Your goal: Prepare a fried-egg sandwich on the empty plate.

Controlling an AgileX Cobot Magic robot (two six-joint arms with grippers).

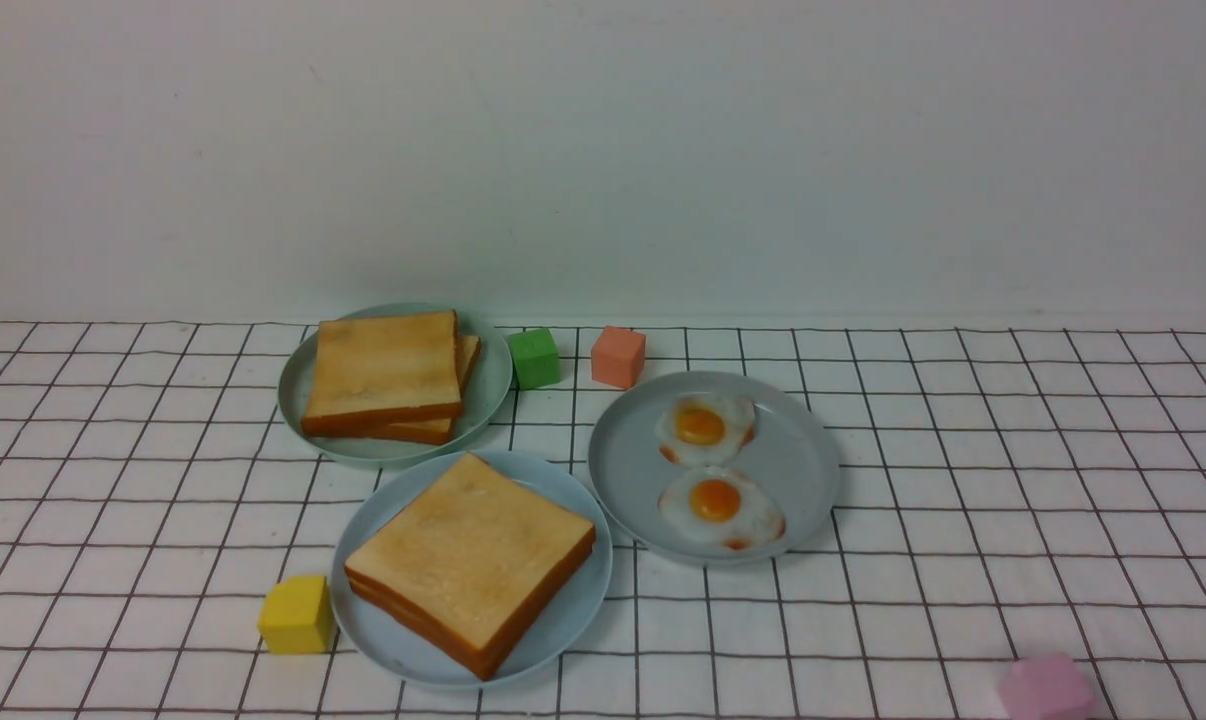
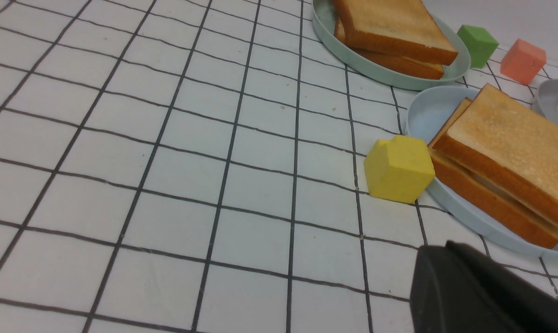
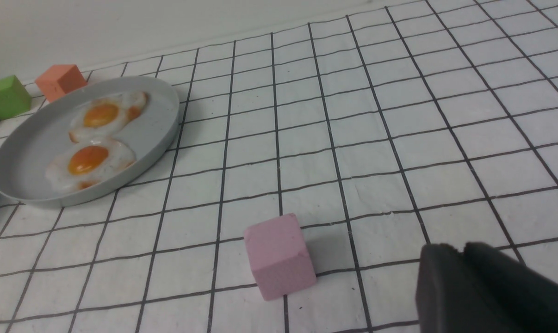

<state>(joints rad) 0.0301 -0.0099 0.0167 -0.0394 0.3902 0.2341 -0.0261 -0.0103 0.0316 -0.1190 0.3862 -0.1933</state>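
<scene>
I see the fried-egg sandwich (image 1: 473, 560) sitting assembled on the light blue plate (image 1: 403, 640) at the near centre-left of the tabletop (image 1: 963, 500). It is two thick square toast slices stacked flat, golden on the top face with orange-brown crusts, turned so one corner points toward me. In the left wrist view the stack (image 2: 505, 162) shows a pale strip of filling between the slices; I cannot tell more of the egg. The round, low-rimmed plate (image 2: 427, 115) lies level, its bare rim showing around the toast.
</scene>
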